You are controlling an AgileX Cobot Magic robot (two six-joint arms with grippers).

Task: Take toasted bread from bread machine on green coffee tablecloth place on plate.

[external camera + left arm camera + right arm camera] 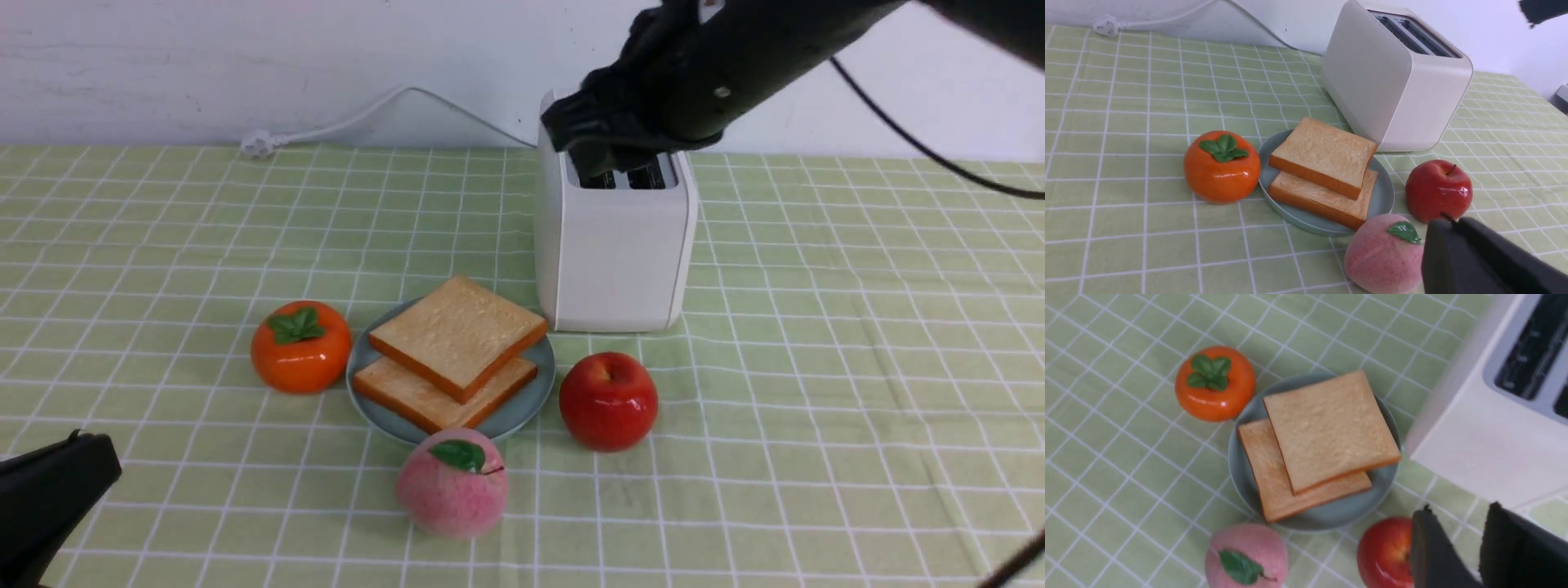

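Observation:
Two slices of toasted bread lie stacked on the pale blue plate: the upper slice sits skewed over the lower slice. The white bread machine stands just behind the plate on the green coffee tablecloth, and its dark slots show no bread. My right gripper hovers over the bread machine's top, open and empty; in the right wrist view its jaws stand apart. My left gripper is raised at the near left, shut and empty; it also shows in the left wrist view.
An orange persimmon touches the plate's left side. A red apple sits right of the plate and a pink peach in front of it. The white power cord and its plug lie along the back wall.

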